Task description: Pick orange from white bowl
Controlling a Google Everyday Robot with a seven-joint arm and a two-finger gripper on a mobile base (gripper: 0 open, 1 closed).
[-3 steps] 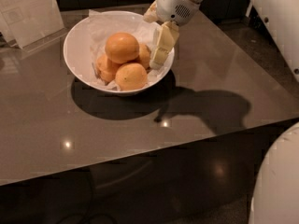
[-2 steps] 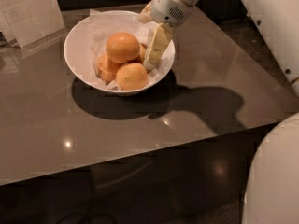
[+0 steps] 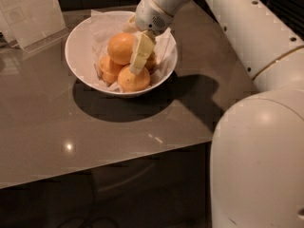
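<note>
1. Several oranges lie heaped in the white bowl, which stands toward the far left of the bench and is lined with crumpled paper.
2. The tool reaches down into the bowl, its pale end across the heap just right of the top orange. It is wide open.
3. A second ago it hung at the bowl's right rim; it has since moved left onto the fruit.
4. Bowl and oranges have not shifted.
</note>
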